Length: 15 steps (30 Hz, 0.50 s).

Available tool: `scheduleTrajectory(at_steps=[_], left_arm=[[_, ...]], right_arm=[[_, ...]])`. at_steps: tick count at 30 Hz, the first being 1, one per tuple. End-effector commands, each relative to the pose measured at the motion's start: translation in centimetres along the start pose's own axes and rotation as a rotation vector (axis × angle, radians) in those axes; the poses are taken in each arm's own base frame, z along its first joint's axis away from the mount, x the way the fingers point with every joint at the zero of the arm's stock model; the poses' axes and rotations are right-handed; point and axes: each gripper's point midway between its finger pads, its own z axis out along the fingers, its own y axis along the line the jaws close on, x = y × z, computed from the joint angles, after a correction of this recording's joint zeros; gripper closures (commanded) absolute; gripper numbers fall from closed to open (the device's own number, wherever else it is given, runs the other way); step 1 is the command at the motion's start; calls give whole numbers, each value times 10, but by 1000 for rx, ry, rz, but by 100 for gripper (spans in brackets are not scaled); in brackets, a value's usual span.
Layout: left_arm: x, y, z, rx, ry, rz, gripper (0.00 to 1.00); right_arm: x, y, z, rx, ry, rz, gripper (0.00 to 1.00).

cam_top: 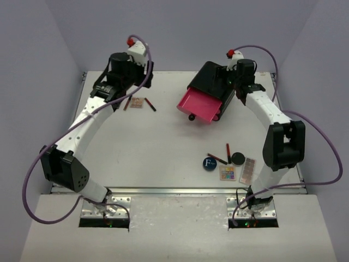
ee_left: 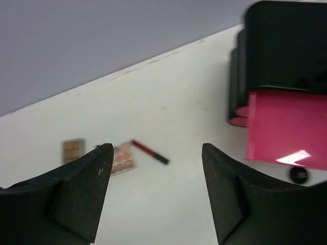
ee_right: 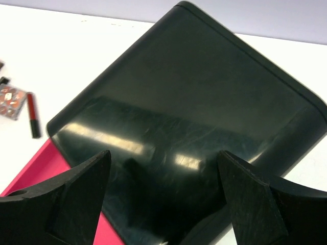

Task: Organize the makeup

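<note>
Top external view: we log the makeup in two groups. Far left: small palette (cam_top: 136,102) and red pencil (cam_top: 150,104). Near right: blue compact (cam_top: 209,163), black compact (cam_top: 238,158), multicoloured palette (cam_top: 227,173), brown palette (cam_top: 248,171) and two pencils (cam_top: 217,159). Left gripper (ee_left: 156,150) is spread and empty near the far-left group. Right gripper (ee_right: 163,155) is likewise spread and empty over the black box (cam_top: 212,82), whose pink drawer (cam_top: 199,105) is pulled out.

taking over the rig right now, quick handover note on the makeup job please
Left hand: open, empty, far left, near a small palette and red pencil.
Right hand: open, empty, above the black box.
Pink drawer: pulled out, nothing seen in it.
Near right on the table: blue compact, black compact, multicoloured palette, brown palette, two pencils.
Done: drawer open. Left: all makeup to put away.
</note>
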Motion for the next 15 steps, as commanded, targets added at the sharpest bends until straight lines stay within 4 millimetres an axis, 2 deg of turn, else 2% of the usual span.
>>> scheduleTrajectory(at_steps=[1, 4, 5, 6, 7, 10, 12, 15], left_arm=[[59, 51, 24, -58, 119, 26, 38], [89, 83, 42, -114, 145, 55, 45], [97, 84, 48, -112, 166, 61, 47], [113, 101, 58, -132, 208, 53, 48], [126, 109, 67, -121, 241, 35, 49], [164, 120, 92, -93, 349, -3, 51], [185, 127, 101, -100, 409, -4, 55], [207, 138, 113, -128, 460, -5, 62]], right_arm=[[-42, 23, -36, -61, -117, -2, 16], [-54, 29, -52, -69, -155, -19, 17], [-54, 30, -52, -71, -156, -22, 17], [-51, 32, -57, -77, -157, -26, 17], [-50, 36, -61, -85, -162, -34, 17], [-58, 44, -75, -93, -211, -45, 17], [-60, 50, -82, -108, -230, -45, 18], [-60, 57, -88, -126, -237, -46, 18]])
